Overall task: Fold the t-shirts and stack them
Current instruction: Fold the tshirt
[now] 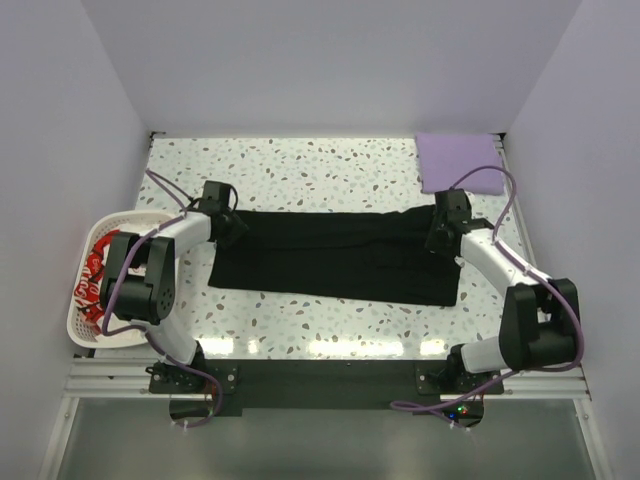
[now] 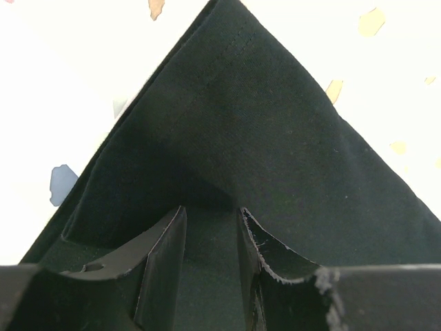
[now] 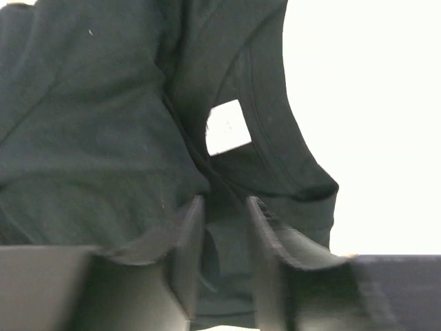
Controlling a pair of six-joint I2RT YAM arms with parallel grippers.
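Parted over a corner of the black t-shirt, the left pincer is holding nothing between its fingers. The right pincer is sitting at the neckline, fingers slightly parted around fabric; whether it is gripping, I cannot tell. The shirt is lying stretched across the table, the lavender t-shirt resting folded at the far right corner, and red cloth sitting in the basket at the left.

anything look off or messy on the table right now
The black t-shirt lies slightly askew: its right end is wider than its left, so the near edge slants. At that right end the collar is bunched and rumpled rather than flat. Nothing looks spilled.
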